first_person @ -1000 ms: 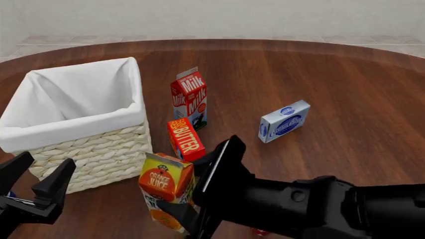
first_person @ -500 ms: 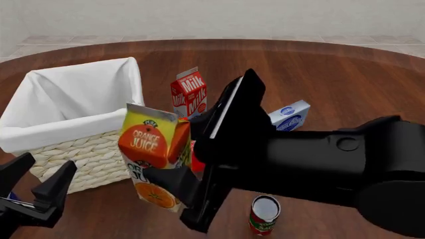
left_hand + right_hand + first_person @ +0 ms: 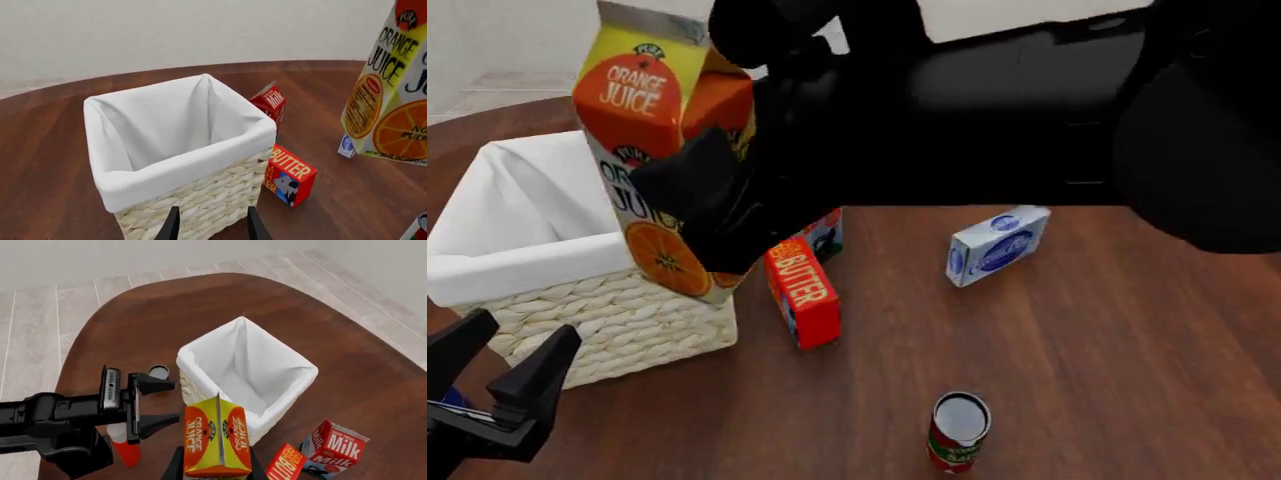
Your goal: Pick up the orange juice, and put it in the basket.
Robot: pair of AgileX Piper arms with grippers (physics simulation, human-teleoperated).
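Note:
The orange juice (image 3: pixel 647 110), a tall yellow-orange gable-top carton, hangs high in the air with my right gripper (image 3: pixel 681 190) shut on its sides. In the front view it overlaps the right front corner of the basket (image 3: pixel 507 272), a cream wicker one with a white liner. From the right wrist view the orange juice (image 3: pixel 218 440) sits between the fingers, just short of the basket (image 3: pixel 293 385). My left gripper (image 3: pixel 510 385) stands open and low in front of the basket. In the left wrist view, the basket (image 3: pixel 187 170) is close ahead and the orange juice (image 3: pixel 393 90) off to one side.
A red butter box (image 3: pixel 801 290) stands beside the basket, with a milk carton (image 3: pixel 333 447) behind it, mostly hidden by my right arm in the front view. A blue-and-white box (image 3: pixel 998 245) lies to the right. A small can (image 3: pixel 961 430) stands near the front edge.
My right gripper has lifted the orange juice from the table high into the air and carried it left, toward the basket. The left gripper has stayed put.

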